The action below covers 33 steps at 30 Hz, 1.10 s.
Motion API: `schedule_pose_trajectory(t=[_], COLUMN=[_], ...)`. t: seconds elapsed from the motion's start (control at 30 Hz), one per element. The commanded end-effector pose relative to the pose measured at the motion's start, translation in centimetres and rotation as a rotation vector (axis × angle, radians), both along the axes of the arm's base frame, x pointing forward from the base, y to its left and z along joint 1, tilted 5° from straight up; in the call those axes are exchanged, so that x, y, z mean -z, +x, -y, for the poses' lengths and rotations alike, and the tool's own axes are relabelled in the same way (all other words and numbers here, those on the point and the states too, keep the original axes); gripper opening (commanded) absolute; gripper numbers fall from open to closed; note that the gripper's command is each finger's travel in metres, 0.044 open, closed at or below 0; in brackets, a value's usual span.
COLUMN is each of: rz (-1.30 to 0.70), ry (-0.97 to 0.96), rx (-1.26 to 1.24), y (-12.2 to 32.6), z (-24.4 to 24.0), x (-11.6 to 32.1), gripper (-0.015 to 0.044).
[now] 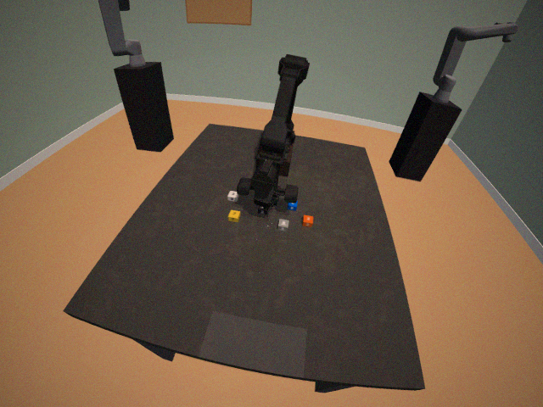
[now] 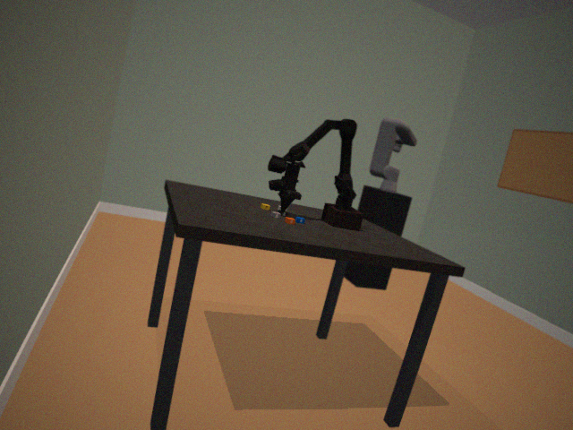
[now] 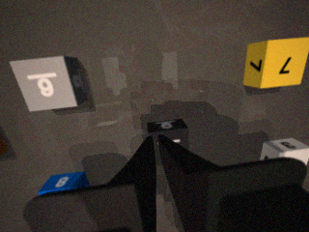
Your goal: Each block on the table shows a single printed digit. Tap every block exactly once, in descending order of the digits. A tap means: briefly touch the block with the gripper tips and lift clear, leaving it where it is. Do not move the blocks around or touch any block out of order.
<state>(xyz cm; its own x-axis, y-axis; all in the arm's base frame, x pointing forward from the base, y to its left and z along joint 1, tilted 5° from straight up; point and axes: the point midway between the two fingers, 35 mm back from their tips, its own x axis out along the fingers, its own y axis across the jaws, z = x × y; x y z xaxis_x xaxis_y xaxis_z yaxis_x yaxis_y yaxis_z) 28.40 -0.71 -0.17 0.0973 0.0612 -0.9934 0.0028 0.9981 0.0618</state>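
Observation:
My gripper (image 1: 264,205) (image 2: 283,213) (image 3: 155,140) is shut with nothing between its tips, which are low, right at the black block (image 1: 262,211) (image 3: 167,126); whether they touch it I cannot tell. The black block's digit is hard to read. The grey block (image 1: 282,224) (image 2: 276,214) (image 3: 44,87) shows an underlined digit, seemingly 9. The yellow block (image 1: 234,215) (image 2: 265,206) (image 3: 285,65) shows 7. The blue block (image 1: 292,205) (image 2: 300,219) (image 3: 63,183) shows 8. The white block (image 1: 232,195) (image 3: 289,146) shows 3. The orange block (image 1: 307,220) (image 2: 290,220) is cut off in the wrist view.
The blocks lie around the gripper on the dark table (image 1: 245,271) (image 2: 222,217). The arm's base (image 2: 342,217) stands behind them. A lighter rectangle (image 1: 254,343) marks the table's front edge. Two grey arms (image 1: 447,57) (image 1: 114,30) stand on black pedestals off the table.

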Motion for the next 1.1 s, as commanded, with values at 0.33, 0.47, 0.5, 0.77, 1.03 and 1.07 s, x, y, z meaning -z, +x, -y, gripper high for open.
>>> schedule_pose_trajectory(t=[0.33, 0.47, 0.5, 0.77, 1.03, 1.07], rz=[-0.009, -0.009, -0.009, -0.009, -0.012, -0.012], ry=[-0.003, -0.003, -0.003, -0.003, 0.002, 0.003], rx=[0.007, 0.007, 0.007, 0.007, 0.007, 0.007], y=[-0.5, -0.5, -0.5, -1.2, -3.3, -3.9], z=[0.2, 0.2, 0.3, 0.7, -4.5, -5.5], x=[-2.6, -2.8, -3.6, -10.6, -10.8, -10.8], gripper=[0.002, 0.002, 0.002, 0.002, 0.002, 0.002])
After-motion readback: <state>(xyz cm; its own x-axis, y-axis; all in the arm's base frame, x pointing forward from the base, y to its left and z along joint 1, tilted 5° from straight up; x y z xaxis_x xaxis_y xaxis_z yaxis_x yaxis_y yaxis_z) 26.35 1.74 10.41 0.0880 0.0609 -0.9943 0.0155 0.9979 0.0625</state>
